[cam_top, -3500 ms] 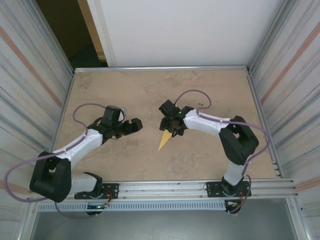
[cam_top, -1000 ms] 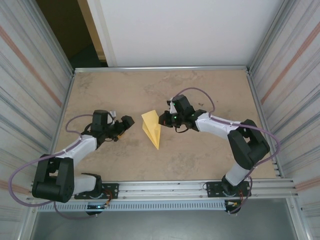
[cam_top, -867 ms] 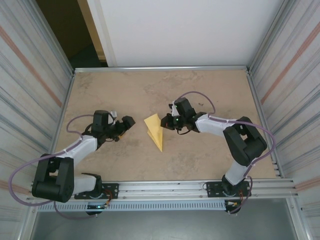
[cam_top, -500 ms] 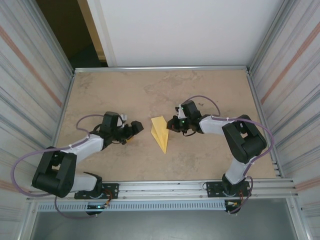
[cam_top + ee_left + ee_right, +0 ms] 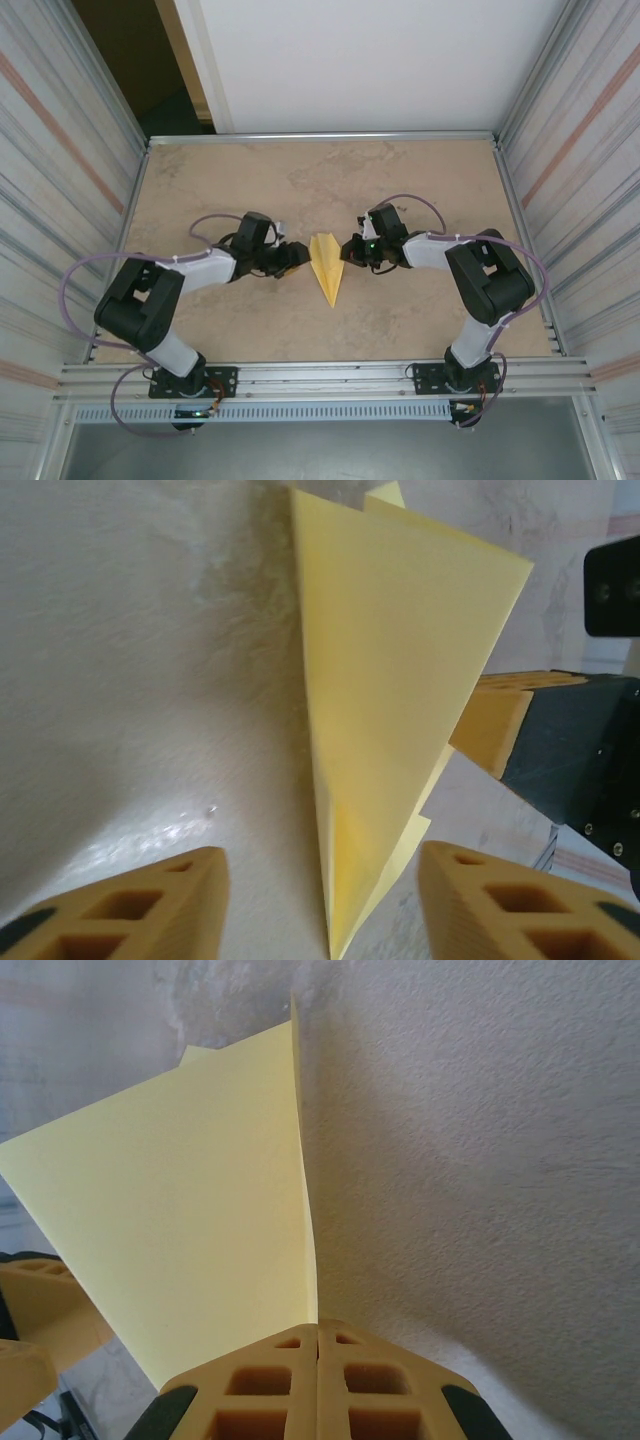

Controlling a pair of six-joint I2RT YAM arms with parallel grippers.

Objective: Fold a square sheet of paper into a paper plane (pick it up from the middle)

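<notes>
We're looking down on the tan tabletop (image 5: 220,330), fenced by ribbed metal walls (image 5: 60,150) on either side. The left arm (image 5: 195,268) sweeps in from its base toward the middle. The right arm (image 5: 460,262) bends in from the other side, so the two wrists face each other across the centre.

Right between them sits the plane (image 5: 326,266). It's yellow and folded to a narrow dart, with the sharp tip pointing at the near edge and the broad end away from us. In the wrist cameras its wing rises like a sail, so we'd say it stands on edge rather than lying flat. Whether its lower fold touches the tabletop we can't quite tell from above.

Now the hands. The right hand (image 5: 346,252) is at the plane's right side and it's clamped. Its own camera shows the two pads (image 5: 270,1380) pressed flat together with the paper's crease running straight down into the seam, so that hand grips the plane.

The left hand (image 5: 298,257) is just beside the plane's left side with its jaws apart. In its camera we see one foam finger (image 5: 130,905) low on the left and its partner low on the right. A corner of the plane hangs in the gap, and there's daylight on both sides of it.
</notes>
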